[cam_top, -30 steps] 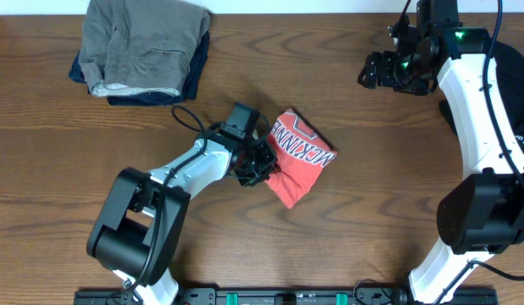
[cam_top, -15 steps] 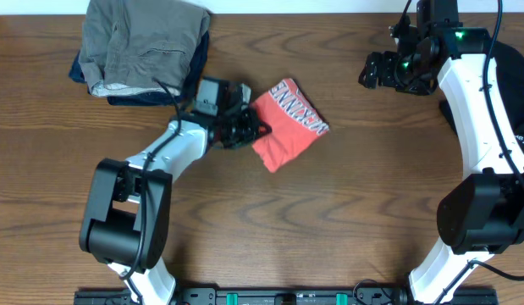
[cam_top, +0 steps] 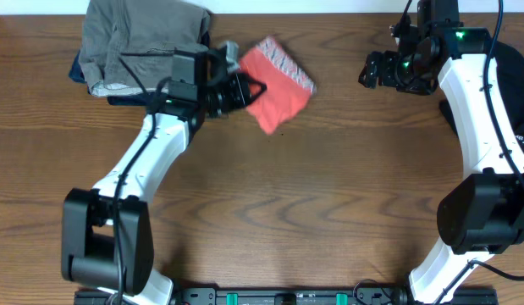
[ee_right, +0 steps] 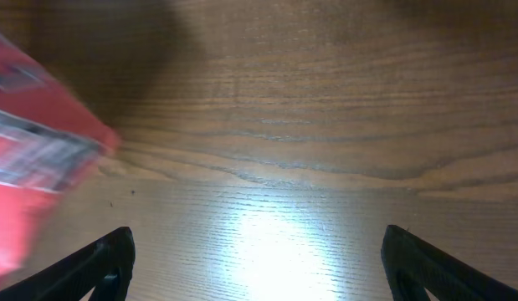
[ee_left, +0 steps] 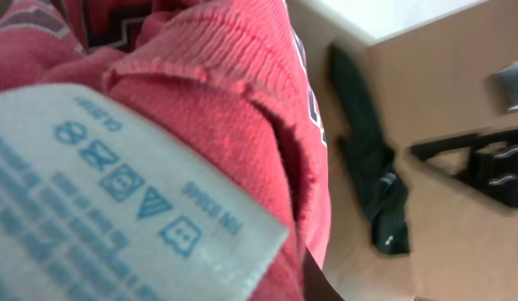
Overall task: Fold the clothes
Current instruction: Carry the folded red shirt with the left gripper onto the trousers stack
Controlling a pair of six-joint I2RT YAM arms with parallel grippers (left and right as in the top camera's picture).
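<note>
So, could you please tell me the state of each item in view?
red T-shirt: folded, gripped at one edge.
left gripper: shut on the red T-shirt.
right gripper: open, empty.
grey-and-navy pile: folded, stacked.
black garment: limp, unfolded.

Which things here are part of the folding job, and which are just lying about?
Job: red T-shirt, held by left gripper; black garment, limp.
Also part of the job: grey-and-navy pile, already folded.
</note>
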